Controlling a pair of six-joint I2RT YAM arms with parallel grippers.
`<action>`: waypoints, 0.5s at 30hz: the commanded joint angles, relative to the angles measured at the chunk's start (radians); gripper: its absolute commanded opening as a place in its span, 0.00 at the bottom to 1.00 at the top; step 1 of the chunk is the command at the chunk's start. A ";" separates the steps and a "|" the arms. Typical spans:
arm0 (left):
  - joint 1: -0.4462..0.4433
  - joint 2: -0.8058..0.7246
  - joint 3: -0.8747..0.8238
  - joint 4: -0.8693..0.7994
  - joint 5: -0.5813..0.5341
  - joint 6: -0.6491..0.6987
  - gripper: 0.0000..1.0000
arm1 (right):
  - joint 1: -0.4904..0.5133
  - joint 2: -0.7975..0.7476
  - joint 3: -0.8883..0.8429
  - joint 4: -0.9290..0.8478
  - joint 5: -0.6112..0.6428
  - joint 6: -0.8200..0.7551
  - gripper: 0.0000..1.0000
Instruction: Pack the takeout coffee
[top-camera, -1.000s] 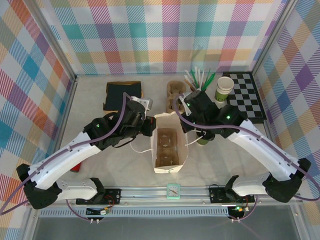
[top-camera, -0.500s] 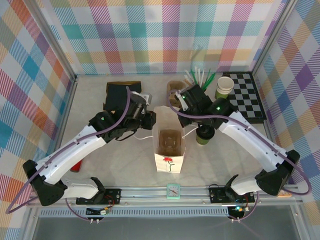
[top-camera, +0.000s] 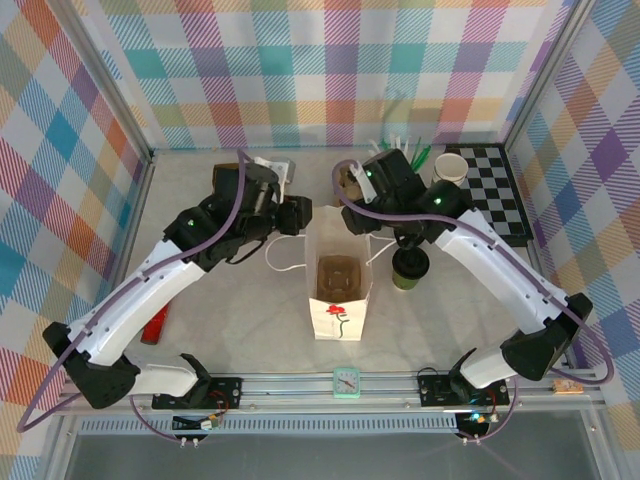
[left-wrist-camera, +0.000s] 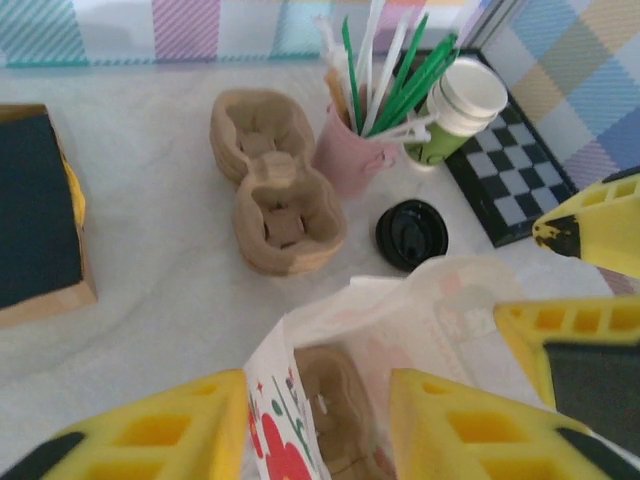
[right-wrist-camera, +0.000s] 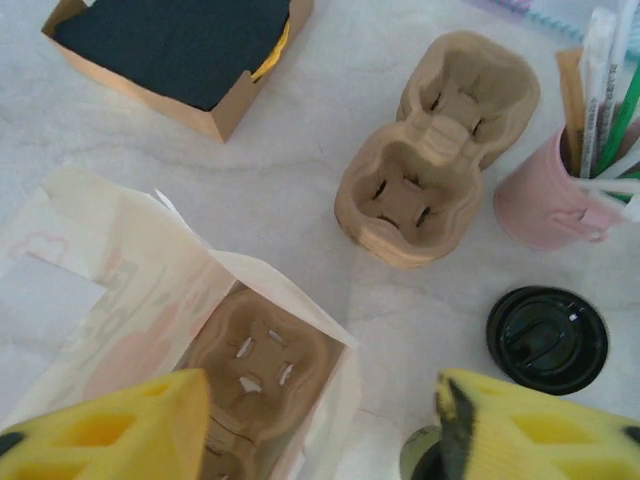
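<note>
The takeout coffee (top-camera: 409, 264), green-and-cream with a black lid, stands on the table right of the white flower-printed bag (top-camera: 340, 312). Its rim (right-wrist-camera: 418, 458) peeks out beside my right finger. The bag stands upright with its mouth open and a brown cup carrier (right-wrist-camera: 262, 362) inside. My left gripper (top-camera: 298, 215) is open at the bag's far-left top edge, and the bag's wall (left-wrist-camera: 290, 395) lies between its fingers without being pinched. My right gripper (top-camera: 364, 222) is open above the bag's far-right edge, its fingers (right-wrist-camera: 110, 430) wide apart and holding nothing.
A loose black lid (right-wrist-camera: 546, 338) lies on the table near the pink cup of straws (top-camera: 398, 158). A lidless cup (top-camera: 449, 170) stands beside the checkerboard (top-camera: 495, 195). A second cup carrier (top-camera: 349, 181) and a box of dark napkins (top-camera: 227, 186) sit at the back.
The bag has gone from leaning open toward the camera to standing upright. Both grippers moved toward the far side.
</note>
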 joint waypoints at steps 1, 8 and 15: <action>0.029 -0.042 0.051 -0.020 -0.034 0.042 0.48 | -0.006 -0.012 0.082 -0.045 0.003 -0.013 0.73; 0.132 -0.081 0.056 -0.066 0.002 0.033 0.59 | -0.007 -0.045 0.212 -0.160 0.159 0.037 0.99; 0.369 -0.128 -0.082 -0.031 0.245 -0.083 0.63 | -0.125 -0.056 0.301 -0.345 0.195 0.204 0.99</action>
